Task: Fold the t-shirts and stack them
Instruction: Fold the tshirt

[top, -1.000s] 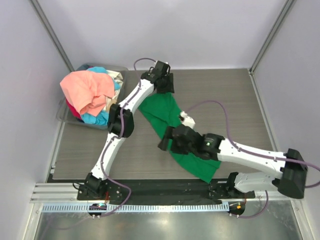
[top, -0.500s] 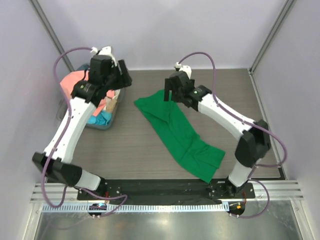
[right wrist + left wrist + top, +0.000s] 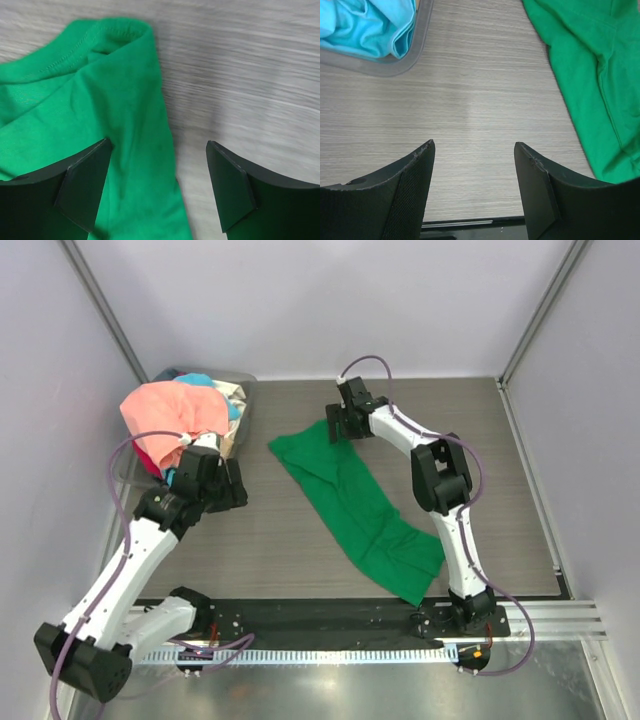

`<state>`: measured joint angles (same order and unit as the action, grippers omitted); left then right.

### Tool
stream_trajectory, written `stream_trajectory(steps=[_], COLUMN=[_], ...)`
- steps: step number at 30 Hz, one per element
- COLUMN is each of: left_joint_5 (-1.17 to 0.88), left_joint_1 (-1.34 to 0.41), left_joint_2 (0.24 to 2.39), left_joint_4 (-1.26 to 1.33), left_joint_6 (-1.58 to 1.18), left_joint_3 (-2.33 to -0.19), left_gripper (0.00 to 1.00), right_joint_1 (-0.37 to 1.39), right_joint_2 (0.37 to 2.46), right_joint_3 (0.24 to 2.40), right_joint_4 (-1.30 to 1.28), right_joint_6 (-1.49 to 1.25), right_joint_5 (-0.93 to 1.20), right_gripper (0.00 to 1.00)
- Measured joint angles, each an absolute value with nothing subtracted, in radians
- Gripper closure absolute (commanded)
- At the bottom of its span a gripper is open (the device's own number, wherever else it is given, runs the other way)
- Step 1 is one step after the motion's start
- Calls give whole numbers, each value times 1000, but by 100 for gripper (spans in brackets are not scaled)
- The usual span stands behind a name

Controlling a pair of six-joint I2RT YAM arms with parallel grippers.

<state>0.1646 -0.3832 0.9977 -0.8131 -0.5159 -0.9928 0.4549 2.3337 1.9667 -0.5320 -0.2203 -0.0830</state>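
A bright green t-shirt (image 3: 360, 505) lies flat on the wooden table, running diagonally from the far middle towards the near right. My right gripper (image 3: 338, 426) hovers over its far corner, open. In the right wrist view the shirt's hemmed edge (image 3: 100, 100) passes under the open gripper (image 3: 157, 142), not pinched. My left gripper (image 3: 232, 487) is open beside the bin, over bare table (image 3: 472, 145), with the green t-shirt (image 3: 585, 75) to its right. Salmon-pink (image 3: 165, 420), light blue (image 3: 365, 25) and cream (image 3: 228, 390) t-shirts are heaped in the bin.
The grey plastic bin (image 3: 244, 400) stands at the far left; its rounded corner (image 3: 415, 47) shows in the left wrist view. White walls close in the table on three sides. A black rail (image 3: 320, 615) runs along the near edge.
The left arm has swung from above the bin to above the table beside it, and its jaws have widened. The right gripper left the shirt's middle for its far corner.
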Motion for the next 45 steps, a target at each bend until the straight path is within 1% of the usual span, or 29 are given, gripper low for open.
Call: stream_trajectory(steps=[1,3,4,5,7,8,9,13,16,19,24,28,29,30,31,32,33,35,38,40,42,45], left_joint_5=[165,170,170,173,186,192,196,200,201,201,201,196,191,182,171,161,152,138,121,118,104,76], left_joint_1=[-383,-384,-384,-384,-384,-384,-384,-384,-384,-384,-384,-384,-384,-384,-384,-384,-387,-401,-455,-522,-600,-708], left_joint_2=[975,918,891,871,847,842,842,876,902,908,915,946,957,970,980,991,1005,1027,1060,1093,1147,1265], left_joint_4=[-809,-802,-804,-805,-804,-802,-801,-798,-798,-798,-796,-788,-785,-783,-780,-775,-773,-767,-736,-696,-644,-551], left_joint_6=[-516,-519,-520,-521,-521,-521,-521,-520,-519,-519,-517,-516,-515,-515,-514,-514,-514,-518,-541,-567,-593,-639], left_joint_3=[-976,-934,-915,-905,-900,-900,-900,-900,-900,-900,-900,-900,-900,-900,-900,-900,-900,-900,-900,-900,-900,-900], left_gripper=[33,32,31,31,30,30,31,32,32,32,33,34,34,34,33,33,32,32,31,31,31,32], right_joint_1=[455,458,459,459,462,463,463,463,455,420,250,129,112,105,105,110,116,131,154,161,165,153], right_joint_2=[2355,2386,2388,2391,2400,2407,2421,2491,2559,2612,2618,2577,2565,2557,2552,2551,2551,2551,2551,2537,2488,2314], right_joint_3=[1977,1995,2004,2013,2027,2033,2047,2150,2259,2340,2336,2256,2236,2219,2210,2204,2205,2225,2246,2232,2169,1947], right_joint_4=[-533,-532,-531,-530,-529,-530,-530,-529,-521,-515,-504,-478,-476,-471,-464,-452,-441,-424,-446,-454,-466,-488], right_joint_6=[-216,-205,-202,-201,-203,-204,-205,-235,-291,-416,-636,-736,-753,-765,-770,-769,-766,-735,-654,-614,-577,-543], right_joint_5=[-72,-44,-22,-12,13,21,34,61,0,-76,-195,-264,-277,-283,-286,-286,-281,-231,-169,-154,-144,-138], right_gripper=[19,30,39,54,70,91,99,99,99,99,99,99,97,87,75,50,40,23,16,14,13,11])
